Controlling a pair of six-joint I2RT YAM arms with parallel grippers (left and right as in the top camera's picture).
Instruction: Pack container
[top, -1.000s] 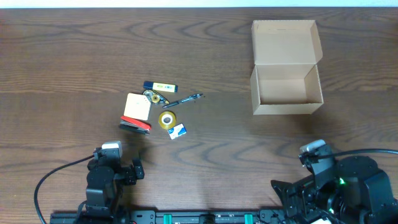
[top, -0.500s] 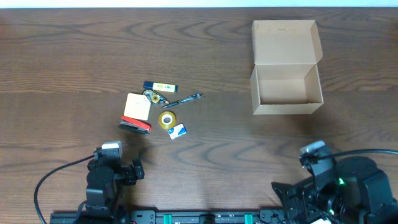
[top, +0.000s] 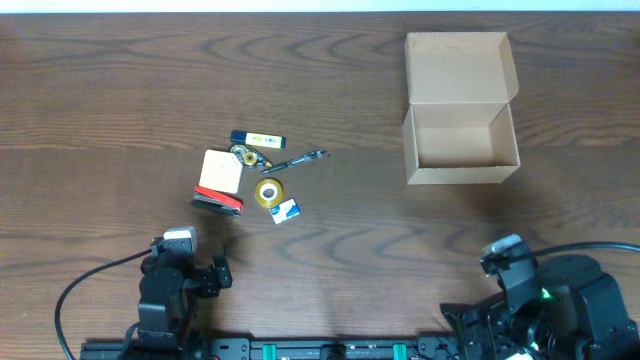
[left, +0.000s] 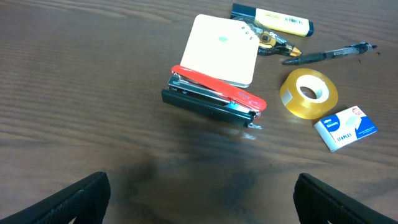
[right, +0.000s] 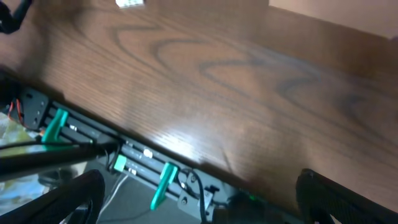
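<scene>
The container (top: 461, 176), a tan cardboard box, stands open at the back right with its flap lid (top: 460, 62) laid back and nothing inside. Small stationery lies left of centre: a pale notepad (top: 220, 169), a red and black stapler (top: 217, 202), a yellow tape roll (top: 268, 192), a staples box (top: 286, 210), a highlighter (top: 258, 139) and a pen (top: 297, 159). My left gripper (left: 202, 202) is open, low over bare wood just short of the stapler (left: 211, 99). My right gripper (right: 202, 196) is open over the table's front edge, holding nothing.
Both arms sit folded at the front edge, the left arm (top: 172, 285) and the right arm (top: 545, 300). A metal rail with green clips (right: 163, 183) and cables runs under the front edge. A tan patch (right: 339, 15) shows at the right wrist view's top right.
The right arm has shifted slightly back toward the front edge. The left arm and all objects have not moved.
</scene>
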